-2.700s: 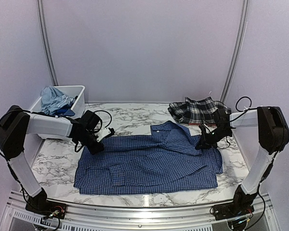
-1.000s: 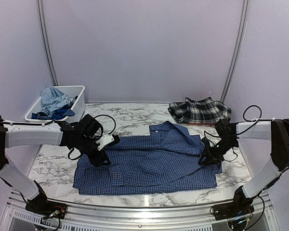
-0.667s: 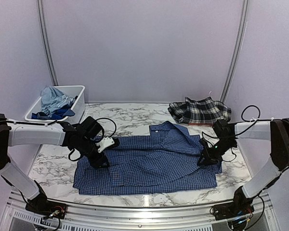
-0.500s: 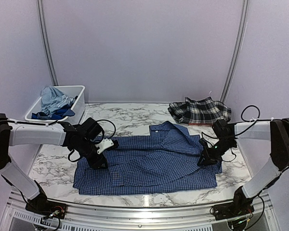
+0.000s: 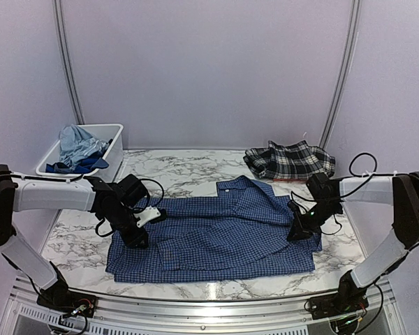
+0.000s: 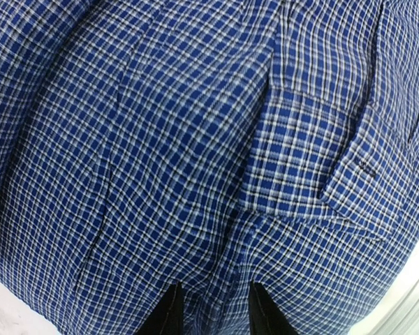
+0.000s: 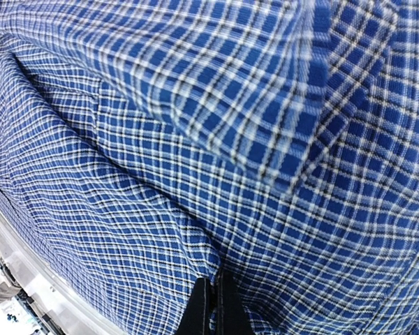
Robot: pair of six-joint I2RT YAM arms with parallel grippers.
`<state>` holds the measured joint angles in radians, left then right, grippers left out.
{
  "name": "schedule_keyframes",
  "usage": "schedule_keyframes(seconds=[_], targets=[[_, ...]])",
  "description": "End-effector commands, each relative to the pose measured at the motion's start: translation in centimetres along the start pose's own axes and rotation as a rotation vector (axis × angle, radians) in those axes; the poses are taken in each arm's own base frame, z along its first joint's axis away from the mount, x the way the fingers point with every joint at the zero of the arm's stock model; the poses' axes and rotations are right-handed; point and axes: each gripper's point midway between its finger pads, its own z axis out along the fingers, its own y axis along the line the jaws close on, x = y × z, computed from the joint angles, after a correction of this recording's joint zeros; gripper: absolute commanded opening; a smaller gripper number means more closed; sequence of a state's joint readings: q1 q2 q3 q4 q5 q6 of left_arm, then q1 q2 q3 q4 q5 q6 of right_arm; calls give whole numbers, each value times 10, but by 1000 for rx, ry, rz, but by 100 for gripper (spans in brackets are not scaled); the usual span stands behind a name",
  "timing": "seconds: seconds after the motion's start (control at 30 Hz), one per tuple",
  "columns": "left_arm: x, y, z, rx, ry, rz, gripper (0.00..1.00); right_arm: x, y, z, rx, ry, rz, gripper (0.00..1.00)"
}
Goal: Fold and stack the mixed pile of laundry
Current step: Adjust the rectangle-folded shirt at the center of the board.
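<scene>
Looking along the edges, we find the navy small-check shirt (image 5: 223, 230) spread flat over the middle of the counter (image 5: 188, 171). Its hem runs close to the near edge and its right side reaches almost to the right edge. Bare marble stays open along the left edge and in a band before the far edge. The plaid piece (image 5: 290, 159) is bunched in the far right corner. The bin (image 5: 115, 155) at the far left corner holds the light blue T-shirt (image 5: 80, 143) and the royal blue garment (image 5: 77, 166).

The left claw (image 5: 136, 241) presses on the shirt's left side, released, its fingers (image 6: 169, 314) apart astride a ridge of cloth. The right claw (image 5: 295, 234) is clenched on a fold at the shirt's right side.

Against a second ago, the left claw has slid toward the near left corner and narrowed. The right claw, then parted, has closed almost in place. The shirt's outline, the plaid piece and the bin are unchanged.
</scene>
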<state>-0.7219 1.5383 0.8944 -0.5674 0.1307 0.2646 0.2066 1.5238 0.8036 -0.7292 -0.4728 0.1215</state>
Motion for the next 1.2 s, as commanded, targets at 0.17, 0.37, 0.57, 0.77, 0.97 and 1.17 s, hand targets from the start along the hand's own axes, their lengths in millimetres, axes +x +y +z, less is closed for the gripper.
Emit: schedule_keyframes(seconds=[0.17, 0.37, 0.57, 0.77, 0.97, 1.17], targets=[[12, -8, 4, 39, 81, -4, 25, -9, 9, -10, -6, -50, -42, 0], [10, -4, -4, 9, 67, 1, 0, -15, 8, -20, 28, -99, -57, 0], [12, 8, -12, -68, 58, 4, 0, -19, 6, -27, 55, -132, -64, 0], [16, 15, -12, -112, 68, 1, 0, -23, 1, -30, 94, -147, -64, 0], [19, 25, -8, -160, 92, -4, 0, -32, -2, -31, 117, -170, -69, 0], [19, 25, 3, -148, 130, -10, 0, -39, -5, -21, 113, -159, -69, 0]])
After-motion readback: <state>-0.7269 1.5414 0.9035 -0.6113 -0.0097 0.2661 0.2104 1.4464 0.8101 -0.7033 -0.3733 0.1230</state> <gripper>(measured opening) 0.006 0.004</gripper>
